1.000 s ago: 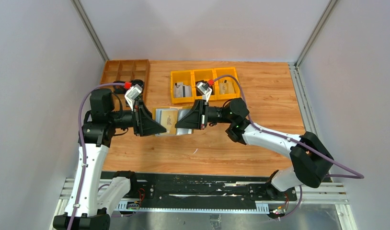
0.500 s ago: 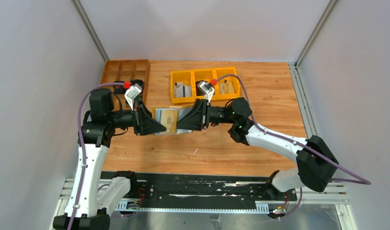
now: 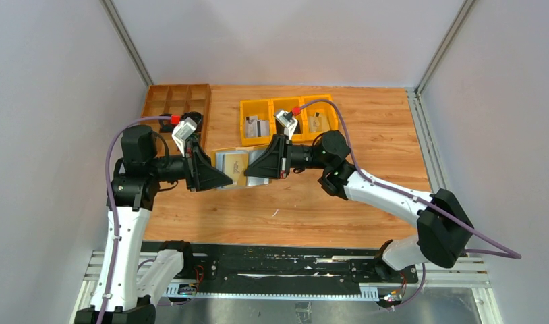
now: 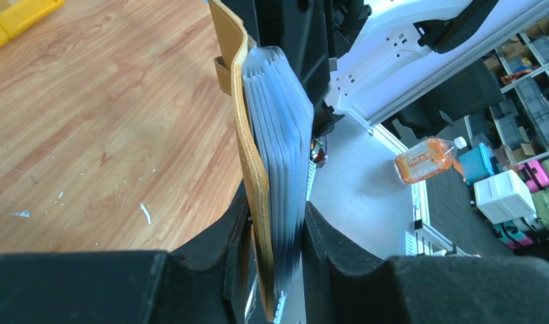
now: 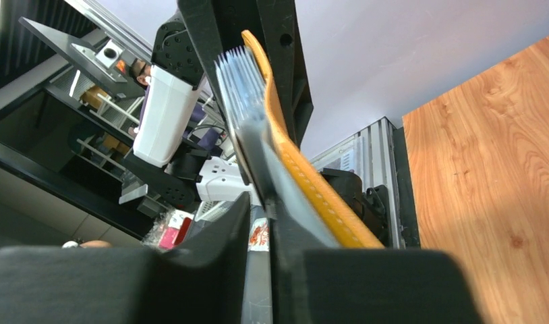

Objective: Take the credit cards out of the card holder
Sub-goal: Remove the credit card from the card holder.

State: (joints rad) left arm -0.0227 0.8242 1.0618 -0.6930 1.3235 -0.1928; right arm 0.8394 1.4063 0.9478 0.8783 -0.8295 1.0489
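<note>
The holder (image 3: 233, 167) hangs in the air over the middle of the tabletop (image 3: 366, 142), between the two arms and just near of the yellow bins (image 3: 243, 128), where some cards (image 3: 257, 127) lie; the left fingers (image 4: 214, 253) are clamped on its left end, with the yellow cover and grey pleats (image 4: 278, 128) squeezed together between them; the right fingers (image 5: 211, 263) stand nearly closed at its right end with a thin grey edge against them, but I cannot tell whether that edge is a card or a pleat, or whether it is truly gripped. That doubt is the main risk; if the right fingers pinch a pleat, a pull to the right strains the pocket or drags the holder out of the left grip, and it drops to the tabletop; if they pinch two cards, one may slip free midway and fall. The left clamp may also press the cards tight in their pockets, so one could jam, bend or spring loose suddenly; a weak pinch would simply slide off empty.
</note>
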